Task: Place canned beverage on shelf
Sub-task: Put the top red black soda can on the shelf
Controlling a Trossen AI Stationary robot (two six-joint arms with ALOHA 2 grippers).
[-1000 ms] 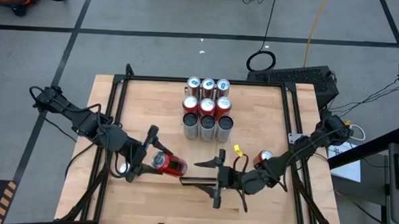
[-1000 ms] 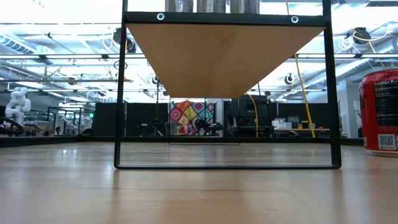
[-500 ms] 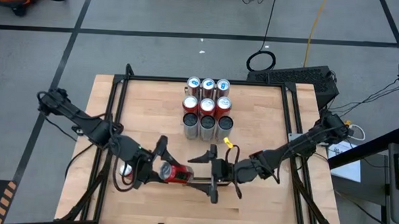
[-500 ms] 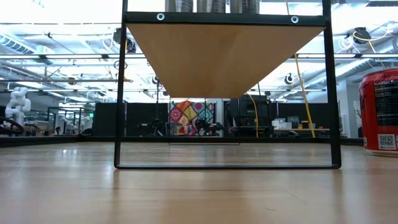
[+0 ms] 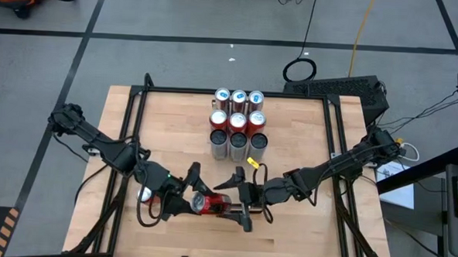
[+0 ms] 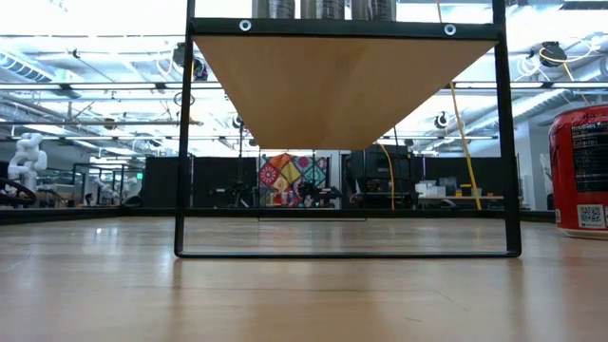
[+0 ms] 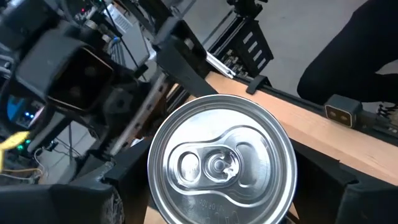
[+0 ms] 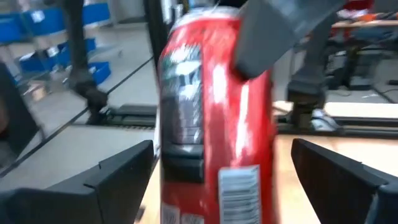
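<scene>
moved: since a second ago both arms closed toward the middle near the tabletop's front edge; the right gripper (image 5: 240, 197) spread its fingers wider.
left gripper (image 5: 189, 195): clamped on the red aluminium beverage can (image 5: 208, 204), held lying sideways above the front-centre of the tabletop.
right gripper: fingers apart either side of the can, not gripping.
shelf: pale wood panel on black frame (image 6: 342, 76), toward the back edge.
handover: right should close squarely on the can's body before left lets go.
obstacles: nine cans (image 5: 238, 122) crowd the shelf; a spare red can (image 6: 579, 171) stands on the tabletop.
</scene>
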